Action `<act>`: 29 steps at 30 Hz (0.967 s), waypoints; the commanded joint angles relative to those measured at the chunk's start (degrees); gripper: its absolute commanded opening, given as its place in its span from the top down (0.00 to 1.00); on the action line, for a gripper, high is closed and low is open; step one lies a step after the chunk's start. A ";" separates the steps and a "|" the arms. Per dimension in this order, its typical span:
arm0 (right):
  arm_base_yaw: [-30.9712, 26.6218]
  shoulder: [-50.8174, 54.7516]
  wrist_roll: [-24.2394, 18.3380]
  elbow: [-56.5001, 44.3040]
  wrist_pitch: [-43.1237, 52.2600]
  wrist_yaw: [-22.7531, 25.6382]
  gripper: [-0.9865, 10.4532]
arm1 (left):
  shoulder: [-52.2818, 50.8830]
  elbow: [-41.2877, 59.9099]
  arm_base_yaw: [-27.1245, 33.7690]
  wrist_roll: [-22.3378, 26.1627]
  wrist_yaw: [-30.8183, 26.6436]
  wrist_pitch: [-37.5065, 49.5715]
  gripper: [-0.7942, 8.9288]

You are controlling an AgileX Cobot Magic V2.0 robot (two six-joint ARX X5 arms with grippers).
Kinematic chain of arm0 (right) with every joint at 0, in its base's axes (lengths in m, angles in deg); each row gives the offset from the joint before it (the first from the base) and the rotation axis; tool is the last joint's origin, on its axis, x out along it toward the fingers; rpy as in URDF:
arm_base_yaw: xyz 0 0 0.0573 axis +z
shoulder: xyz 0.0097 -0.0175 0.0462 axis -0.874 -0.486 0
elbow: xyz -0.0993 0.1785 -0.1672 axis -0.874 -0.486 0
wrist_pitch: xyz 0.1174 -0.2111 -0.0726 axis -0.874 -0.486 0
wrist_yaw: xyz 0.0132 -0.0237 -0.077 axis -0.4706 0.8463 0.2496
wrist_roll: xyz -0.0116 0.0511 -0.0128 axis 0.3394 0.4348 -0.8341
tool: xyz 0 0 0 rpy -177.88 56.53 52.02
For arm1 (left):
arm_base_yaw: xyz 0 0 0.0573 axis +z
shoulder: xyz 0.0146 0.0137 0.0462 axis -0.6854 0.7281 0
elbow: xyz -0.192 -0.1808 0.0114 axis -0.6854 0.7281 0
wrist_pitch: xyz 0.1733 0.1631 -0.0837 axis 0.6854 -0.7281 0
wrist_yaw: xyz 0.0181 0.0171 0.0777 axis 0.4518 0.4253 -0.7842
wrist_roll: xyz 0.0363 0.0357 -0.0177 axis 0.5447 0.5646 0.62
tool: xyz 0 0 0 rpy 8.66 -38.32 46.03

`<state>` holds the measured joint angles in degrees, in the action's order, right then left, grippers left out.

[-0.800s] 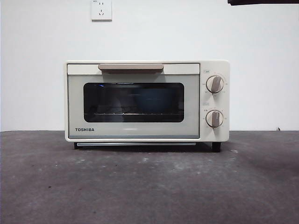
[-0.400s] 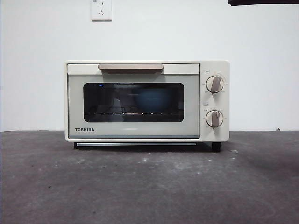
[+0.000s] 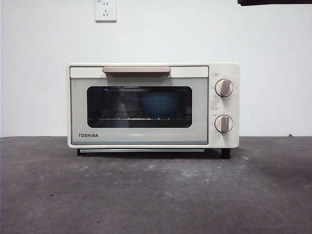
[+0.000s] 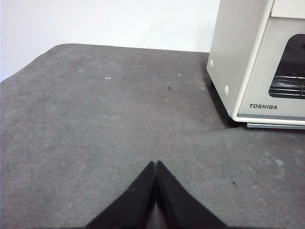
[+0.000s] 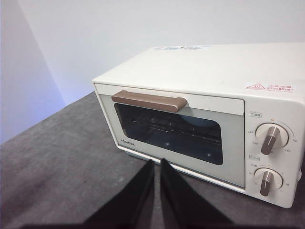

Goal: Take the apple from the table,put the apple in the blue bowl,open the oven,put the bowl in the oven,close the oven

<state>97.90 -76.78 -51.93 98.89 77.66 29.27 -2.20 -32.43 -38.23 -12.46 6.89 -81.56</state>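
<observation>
Right wrist view: right claw [image 5: 157, 163] closed, empty.

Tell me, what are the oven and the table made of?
The oven looks like painted metal, cream and smooth with a soft sheen; its window looks like dark glass, since the blue bowl shows through. The table seems covered in rough, matte grey material, maybe rubber or felt, scuffed pale.

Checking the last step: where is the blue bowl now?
In the front view, the blue bowl sits inside the shut oven, on its rack behind the glass window, right of centre.
</observation>
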 commanded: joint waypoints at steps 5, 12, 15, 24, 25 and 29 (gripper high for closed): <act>-3.69 3.26 -5.09 0.13 0.22 2.75 0.91 | -0.11 1.36 0.22 -0.13 0.13 -0.15 0.91; -19.65 10.34 -6.08 -1.01 -3.39 -2.19 0.91 | -0.09 1.36 0.22 -0.13 0.13 -0.15 0.91; -26.10 14.49 -7.41 -3.80 -3.23 -2.12 0.91 | -0.11 1.36 0.22 -0.13 0.13 -0.15 0.91; -35.04 26.75 -9.44 -20.35 5.31 -1.66 0.91 | -0.11 1.36 0.22 -0.13 0.13 -0.15 0.91; -35.39 27.95 -9.40 -22.01 5.95 -1.66 0.91 | -0.11 1.36 0.22 -0.13 0.13 -0.15 0.91; -35.76 32.13 -9.03 -27.50 7.02 -1.70 0.91 | -0.11 1.36 0.22 -0.13 0.13 -0.15 0.91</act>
<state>62.14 -44.98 -60.68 71.77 83.71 27.52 -2.20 -32.43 -38.23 -12.50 6.89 -81.56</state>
